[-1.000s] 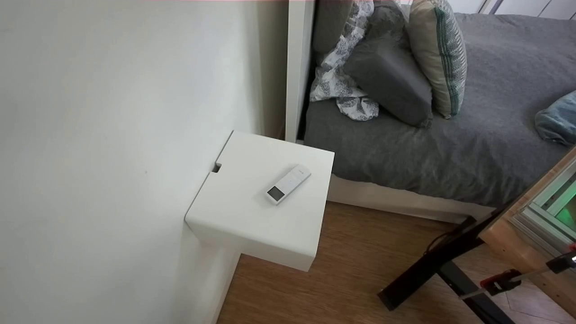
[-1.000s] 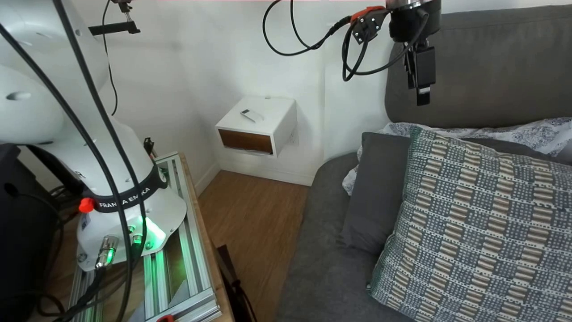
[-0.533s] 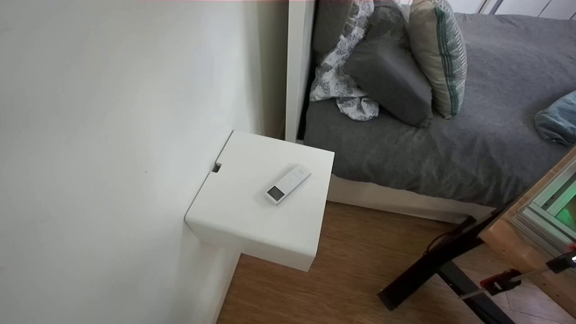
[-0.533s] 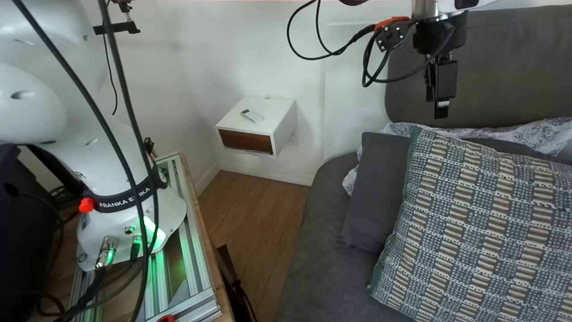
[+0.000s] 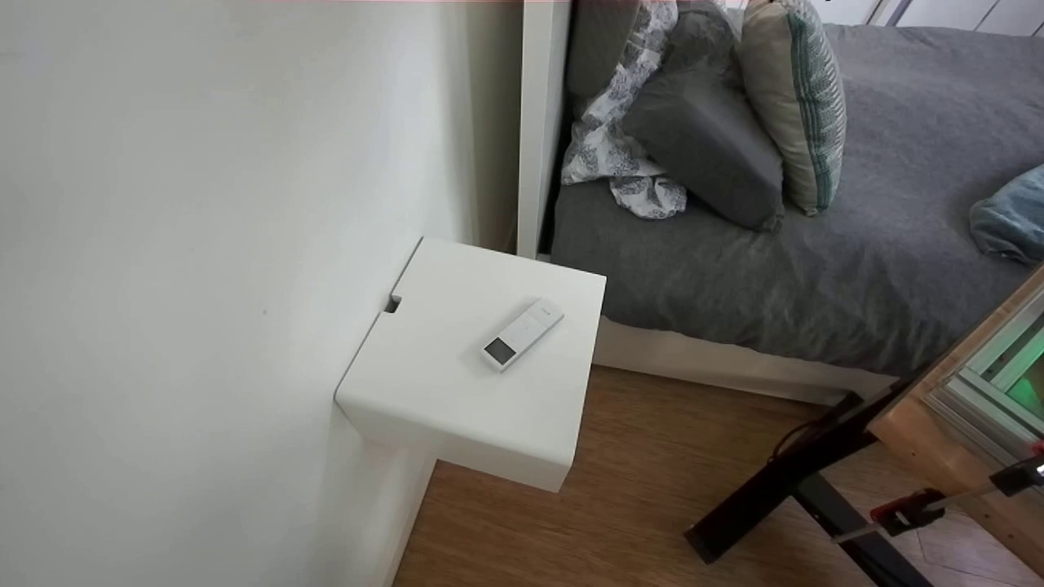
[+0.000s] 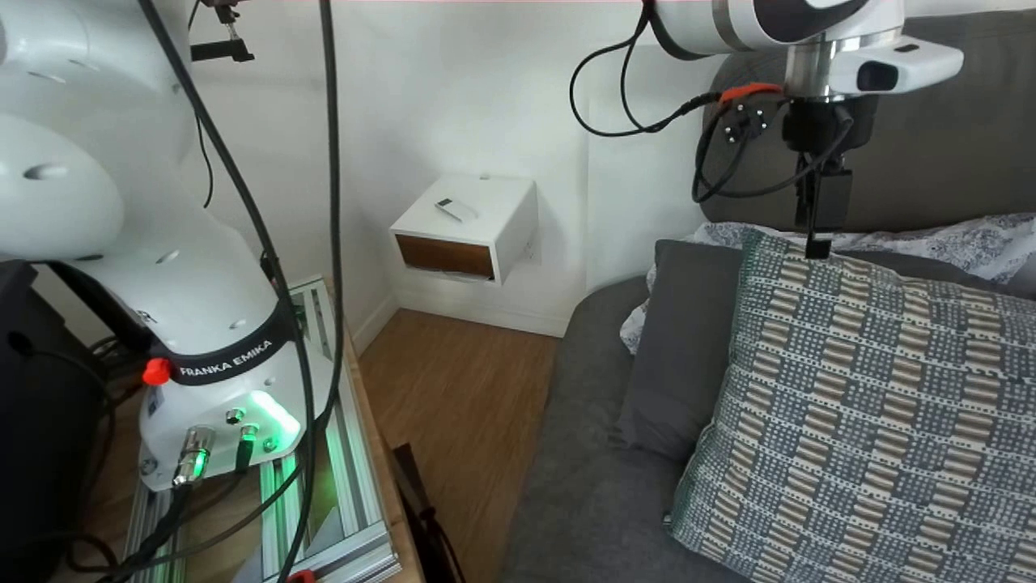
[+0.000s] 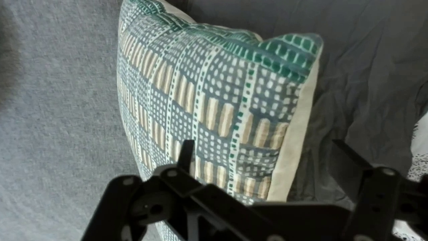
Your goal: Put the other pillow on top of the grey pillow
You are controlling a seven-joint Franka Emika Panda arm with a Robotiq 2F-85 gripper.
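Note:
The patterned pillow (image 6: 874,405), green, grey and tan with a cream side, leans against the grey pillow (image 6: 684,348) on the bed. Both also show in an exterior view, the patterned one (image 5: 803,106) in front of the grey one (image 5: 710,147). My gripper (image 6: 819,243) points down at the patterned pillow's top edge. In the wrist view the gripper (image 7: 262,142) is open and empty. One finger is over the patterned face (image 7: 207,100), the other over dark grey fabric (image 7: 357,67), with the cream edge between them. I cannot tell whether the fingers touch the pillow.
A grey headboard (image 6: 955,121) stands behind the pillows, with a white patterned sheet (image 6: 971,235) at its foot. A white wall shelf (image 5: 457,391) holds a remote (image 5: 522,334). A blue cloth (image 5: 1011,216) lies on the bed (image 5: 913,122).
My gripper has moved right and down in an exterior view, from in front of the headboard to the patterned pillow's top edge. The pillows have not moved.

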